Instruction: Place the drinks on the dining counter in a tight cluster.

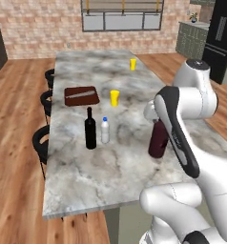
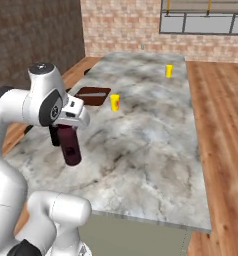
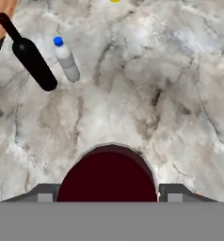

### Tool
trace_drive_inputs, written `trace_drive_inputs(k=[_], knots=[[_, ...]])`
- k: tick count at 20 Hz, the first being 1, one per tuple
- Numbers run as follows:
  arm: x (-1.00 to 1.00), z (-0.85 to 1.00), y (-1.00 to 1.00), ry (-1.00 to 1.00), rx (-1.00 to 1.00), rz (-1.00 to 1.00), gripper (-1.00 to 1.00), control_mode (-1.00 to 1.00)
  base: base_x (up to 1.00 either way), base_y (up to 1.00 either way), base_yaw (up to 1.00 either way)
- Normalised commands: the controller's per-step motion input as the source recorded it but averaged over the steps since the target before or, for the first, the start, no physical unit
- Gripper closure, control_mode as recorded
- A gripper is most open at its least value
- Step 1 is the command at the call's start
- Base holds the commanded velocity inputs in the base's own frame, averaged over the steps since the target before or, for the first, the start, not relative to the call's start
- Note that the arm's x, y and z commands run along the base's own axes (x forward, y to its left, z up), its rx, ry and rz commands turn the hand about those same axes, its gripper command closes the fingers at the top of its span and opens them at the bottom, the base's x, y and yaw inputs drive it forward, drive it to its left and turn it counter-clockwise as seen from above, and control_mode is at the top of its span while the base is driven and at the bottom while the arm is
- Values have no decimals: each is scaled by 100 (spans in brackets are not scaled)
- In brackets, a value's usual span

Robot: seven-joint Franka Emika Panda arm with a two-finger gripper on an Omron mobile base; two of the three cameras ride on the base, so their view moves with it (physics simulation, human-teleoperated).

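Observation:
My gripper (image 1: 159, 122) is shut on the top of the stout dark maroon bottle (image 1: 158, 140), which stands upright over the right side of the dining counter (image 1: 106, 178). I cannot tell whether its base touches the marble. From the right base view the maroon bottle (image 2: 71, 146) hangs under my gripper (image 2: 69, 125). The tall black wine bottle (image 1: 90, 129) and the small whitish bottle with blue cap (image 1: 105, 131) stand close together, well left of the maroon one. Through the hand view, the maroon bottle's round top (image 3: 108, 173) sits between my fingers (image 3: 42, 193), with the black bottle (image 3: 33, 58) and whitish bottle (image 3: 67, 61) at upper left.
A brown cutting board (image 1: 81, 96) with a knife lies farther back on the left. One yellow cup (image 1: 115, 97) stands mid-counter and another (image 1: 133, 64) near the far end. Black stools (image 1: 41, 138) line the left side. Bare marble lies between the maroon bottle and the pair.

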Motion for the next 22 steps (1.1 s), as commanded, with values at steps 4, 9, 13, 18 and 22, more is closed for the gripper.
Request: trace_drive_inputs(k=[4, 9, 13, 18, 22], knots=[[93, 0, 0, 0, -1, 32, 100, -100, 0, 0, 0], [69, -6, 1, -3, -11, 16, 100, -100, 0, 0, 0], [37, 0, 22, -18, -19, 5, 100, -100, 0, 0, 0], [37, -11, 8, -22, -6, 16, 100, -100, 0, 0, 0], [39, -13, -5, -12, 2, 18, 100, -100, 0, 0, 0]])
